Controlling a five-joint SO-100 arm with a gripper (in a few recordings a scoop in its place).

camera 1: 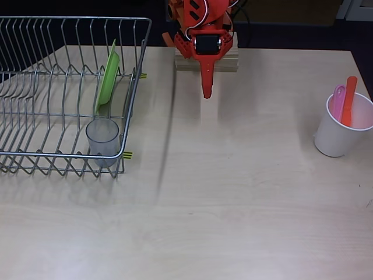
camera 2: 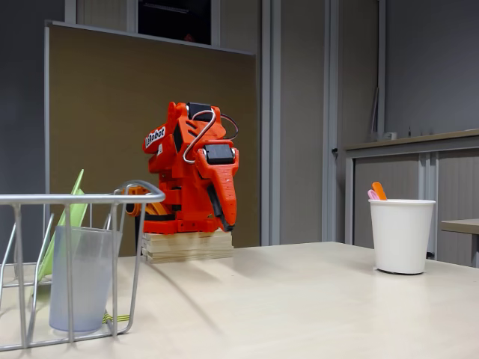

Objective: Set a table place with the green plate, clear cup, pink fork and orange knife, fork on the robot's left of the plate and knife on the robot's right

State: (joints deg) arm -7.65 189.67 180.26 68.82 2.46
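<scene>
I see a pale wood-grain surface. Taking the wooden block at its far edge as my landmark in the overhead view: the wire rack stands on the surface to the block's left and nearer me, and the white cup stands well to its right, near the right edge. The arm's base sits on the block.

Folded arm, tool apparently closed, tip down.

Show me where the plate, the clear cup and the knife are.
Plate [camera 1: 108,79]: overhead view, on its green face, standing in the rack.
Clear cup [camera 1: 102,137]: overhead view, on its side wall.
Knife [camera 1: 349,102]: overhead view, on the orange end sticking out of the white cup.
</scene>
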